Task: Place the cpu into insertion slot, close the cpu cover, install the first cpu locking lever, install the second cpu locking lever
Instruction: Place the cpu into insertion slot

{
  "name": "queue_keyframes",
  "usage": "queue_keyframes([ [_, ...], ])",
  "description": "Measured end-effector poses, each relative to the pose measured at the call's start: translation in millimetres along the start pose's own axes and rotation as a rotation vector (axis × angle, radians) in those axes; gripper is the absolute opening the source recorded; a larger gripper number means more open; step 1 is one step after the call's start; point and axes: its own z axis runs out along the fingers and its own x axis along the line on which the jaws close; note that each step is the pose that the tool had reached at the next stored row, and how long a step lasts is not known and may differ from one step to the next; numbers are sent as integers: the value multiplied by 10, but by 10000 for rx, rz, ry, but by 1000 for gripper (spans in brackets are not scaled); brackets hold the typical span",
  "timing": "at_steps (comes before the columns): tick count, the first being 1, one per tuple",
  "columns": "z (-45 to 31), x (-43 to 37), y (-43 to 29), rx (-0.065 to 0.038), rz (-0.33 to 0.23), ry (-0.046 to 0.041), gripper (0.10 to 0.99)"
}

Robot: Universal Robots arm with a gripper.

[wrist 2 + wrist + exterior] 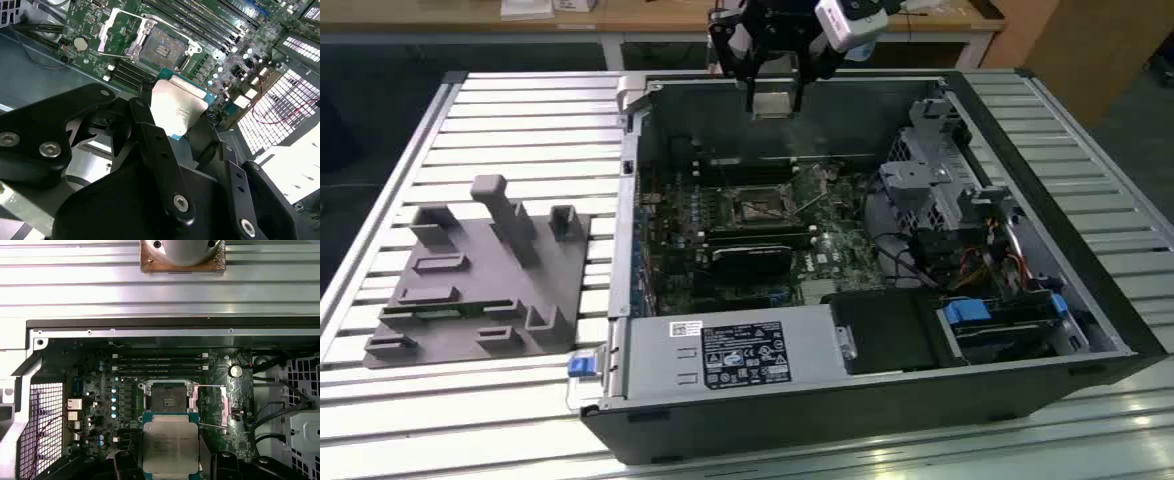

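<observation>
Print on the black label [744,355], white sticker [686,328] and cpu [169,447] is too small to read.

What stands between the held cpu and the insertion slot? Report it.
Nothing visible does. The gripper holds the cpu above the open case. Below it the insertion slot lies bare, with the cpu cover swung open to one side.

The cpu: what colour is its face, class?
The cpu has a pale silvery face with a blue-green rim, clearest in the first wrist view.
</observation>
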Motion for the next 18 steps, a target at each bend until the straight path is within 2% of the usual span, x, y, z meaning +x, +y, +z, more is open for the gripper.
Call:
queue_keyframes([
  [7,7,0,0,1,0,0,537],
  [18,98,-2,-9,1,0,0,537],
])
